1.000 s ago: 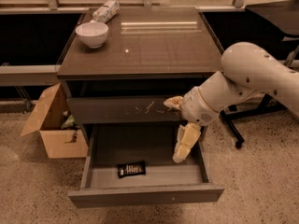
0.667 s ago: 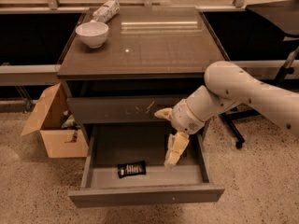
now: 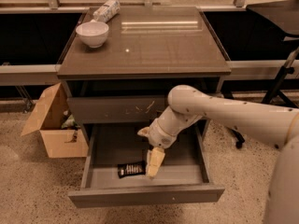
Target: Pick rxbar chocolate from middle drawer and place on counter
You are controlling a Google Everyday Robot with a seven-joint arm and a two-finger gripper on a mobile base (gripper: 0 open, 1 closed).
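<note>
The rxbar chocolate (image 3: pixel 131 169), a flat black bar with white lettering, lies on the floor of the middle drawer (image 3: pixel 145 195), which is pulled out wide. My gripper (image 3: pixel 145 154) is inside the drawer, open and empty. Its lower cream finger (image 3: pixel 154 162) points down just right of the bar's right end, close to it or touching it. The other finger sticks out to the left, higher up. The counter (image 3: pixel 154 45) is the glossy grey-brown top above.
A white bowl (image 3: pixel 92 33) and a pale crinkled packet (image 3: pixel 106 10) sit at the counter's back left. The scratched upper drawer front (image 3: pixel 121 109) is shut. An open cardboard box (image 3: pixel 51 122) stands on the floor at left, with a chair base (image 3: pixel 279 80) at right.
My arm has swung left and down into the open drawer, bringing the gripper from the drawer's right side to just beside the bar. The bar has not moved.
</note>
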